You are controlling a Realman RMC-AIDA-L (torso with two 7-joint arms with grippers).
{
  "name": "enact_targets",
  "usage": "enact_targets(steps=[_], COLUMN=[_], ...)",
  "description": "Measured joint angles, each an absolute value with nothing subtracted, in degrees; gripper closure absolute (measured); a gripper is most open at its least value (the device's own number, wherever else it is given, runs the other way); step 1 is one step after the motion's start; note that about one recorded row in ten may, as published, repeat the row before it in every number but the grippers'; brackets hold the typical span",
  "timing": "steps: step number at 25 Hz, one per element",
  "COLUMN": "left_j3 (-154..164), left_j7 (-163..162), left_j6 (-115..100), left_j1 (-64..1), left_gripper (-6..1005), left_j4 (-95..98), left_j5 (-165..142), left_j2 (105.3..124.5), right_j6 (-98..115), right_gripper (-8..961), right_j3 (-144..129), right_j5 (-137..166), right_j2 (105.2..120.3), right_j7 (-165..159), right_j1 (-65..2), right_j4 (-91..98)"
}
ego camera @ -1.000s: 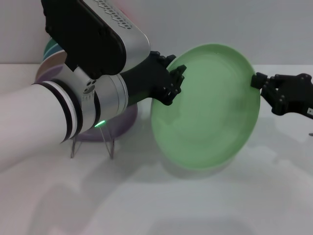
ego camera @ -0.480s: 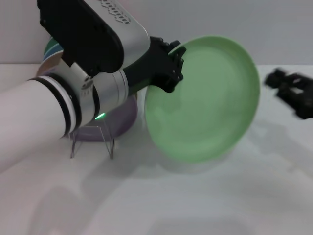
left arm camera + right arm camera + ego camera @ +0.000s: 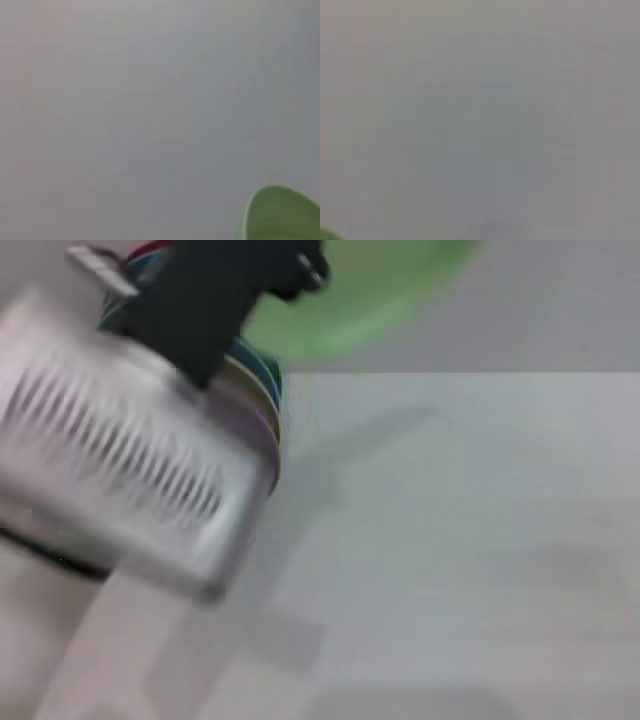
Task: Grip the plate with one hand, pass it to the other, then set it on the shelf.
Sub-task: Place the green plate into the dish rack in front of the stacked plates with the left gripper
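In the head view the pale mint-green plate [image 3: 380, 285] is raised high at the top edge, blurred. My left gripper [image 3: 292, 268] is black and sits at the plate's left rim, shut on it. The left arm's silver housing [image 3: 120, 470] fills the left of the view. A piece of the plate's rim also shows in the left wrist view [image 3: 280, 215]. A green sliver shows in a corner of the right wrist view [image 3: 325, 235]. The right gripper is out of view. The wire shelf is hidden behind my left arm.
Edges of several coloured plates [image 3: 262, 390] show behind the left arm, standing on edge. The white table [image 3: 460, 540] spreads across the middle and right, with the arm's shadow on it. A grey wall is behind.
My left arm has swung up and toward the camera, carrying the plate from mid-view to the top edge. The right gripper let go of the plate's right rim and left the view.
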State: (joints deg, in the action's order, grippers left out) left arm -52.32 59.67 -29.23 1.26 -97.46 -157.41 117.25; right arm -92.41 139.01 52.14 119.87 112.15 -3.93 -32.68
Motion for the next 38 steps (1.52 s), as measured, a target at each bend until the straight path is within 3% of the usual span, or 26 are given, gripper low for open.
enact_targets(steps=[1, 9, 17, 21, 29, 38], left_j3=[-51.8, -58.2, -65.9, -62.4, -58.3, -54.9], left_j7=[59.3, 29.2, 9.0, 7.9, 10.9, 13.0], left_j6=[-36.5, -72.3, -101.3, -106.6, -106.4, -106.4], left_j1=[1.3, -4.8, -21.1, -26.0, -26.9, -29.1], left_gripper=[936, 936, 937, 937, 937, 936], left_j4=[-94.9, -68.0, -21.6, -5.5, -5.7, -3.8], left_j5=[-158.9, -165.6, -165.6, -165.6, -165.6, -165.6], left_j2=[116.8, 111.6, 111.52, 110.81, 108.64, 107.59], right_j6=[-92.3, -92.1, -92.6, -92.8, -94.3, -96.5], right_gripper=[346, 346, 347, 347, 348, 348], right_j3=[138.9, 139.0, 139.0, 139.0, 137.8, 137.4], right_j5=[52.3, 54.9, 55.8, 55.8, 56.6, 56.6], right_j2=[119.81, 119.39, 119.28, 119.27, 119.27, 119.35], right_j7=[112.2, 112.5, 112.5, 112.6, 114.1, 116.4], right_j1=[-4.2, -6.0, -7.4, -7.4, -7.9, -8.0], right_j4=[-32.1, -31.4, -31.0, -30.8, -30.4, -29.3])
